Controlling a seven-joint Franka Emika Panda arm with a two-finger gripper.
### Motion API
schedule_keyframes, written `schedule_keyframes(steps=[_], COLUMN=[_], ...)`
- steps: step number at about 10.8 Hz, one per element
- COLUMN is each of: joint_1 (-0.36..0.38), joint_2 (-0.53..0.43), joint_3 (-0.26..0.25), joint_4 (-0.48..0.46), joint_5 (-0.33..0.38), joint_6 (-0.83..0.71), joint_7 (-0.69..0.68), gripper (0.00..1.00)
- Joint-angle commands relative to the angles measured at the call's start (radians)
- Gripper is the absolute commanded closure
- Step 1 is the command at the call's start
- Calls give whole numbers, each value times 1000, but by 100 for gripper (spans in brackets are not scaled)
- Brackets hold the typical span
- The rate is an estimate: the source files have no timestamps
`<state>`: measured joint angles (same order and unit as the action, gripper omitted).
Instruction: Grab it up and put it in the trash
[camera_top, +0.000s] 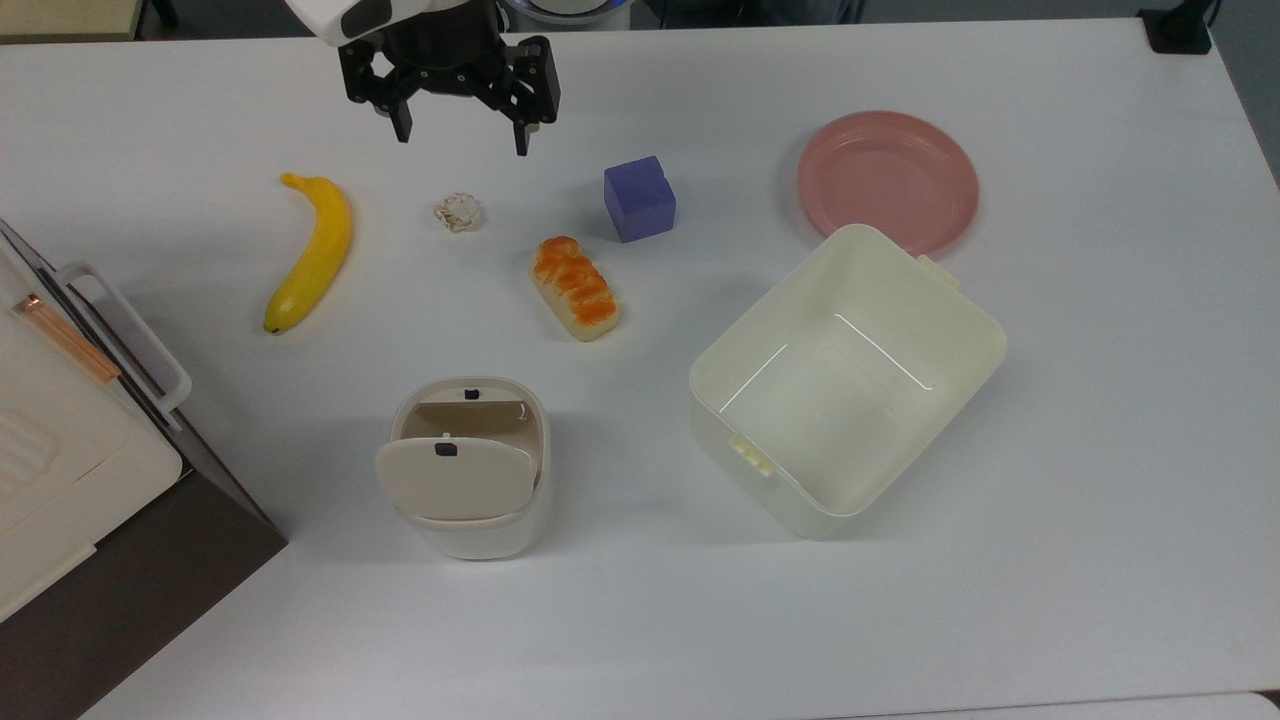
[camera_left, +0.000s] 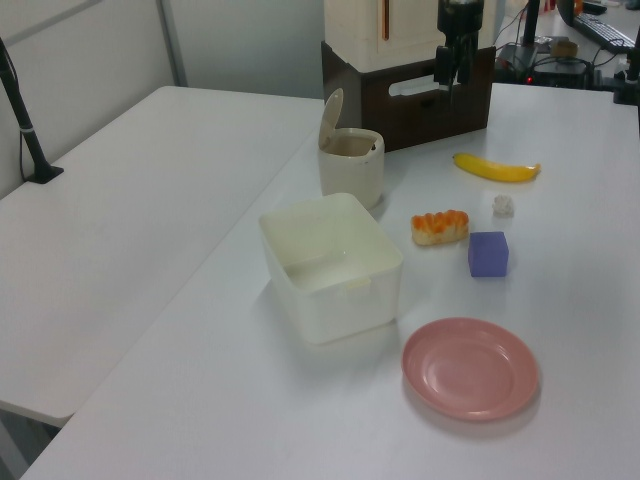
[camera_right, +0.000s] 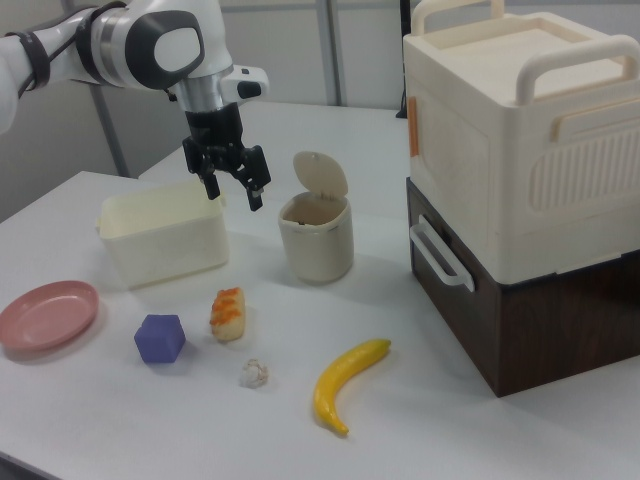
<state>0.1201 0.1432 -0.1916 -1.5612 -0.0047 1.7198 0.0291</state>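
Top view first: the gripper hangs near the table's far edge with its two fingers spread wide and nothing between them. The paper wad sits on the table just below it in the top view, lined up roughly under the gap between the fingers but clearly apart from them. Banana is off to the top view's left of the wad, toy bread and purple cube to the top view's right. The trash bin is well below the wad, flap lid tipped open, and the big lidless tub with the pink plate behind it sits further right.

Left view: gripper is up high in front of the brown and cream box. The wad lies between the banana and the cube, bread beside it.

Right view: the open gripper hovers in the air, in front of the tub and left of the bin. The wad is low on the table, well beneath it, between cube and banana.
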Motion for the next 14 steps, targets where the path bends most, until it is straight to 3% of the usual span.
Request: schedule_keyframes(steps=[1, 7, 14], joint_1=[7, 7, 42], joint_2=[-17, -10, 13], joint_3=[0, 0, 1], joint_4=[-19, -22, -114], joint_5=[11, 9, 11], joint_6=[-25, -16, 61], joint_7=[18, -26, -204], gripper=[0, 0, 0])
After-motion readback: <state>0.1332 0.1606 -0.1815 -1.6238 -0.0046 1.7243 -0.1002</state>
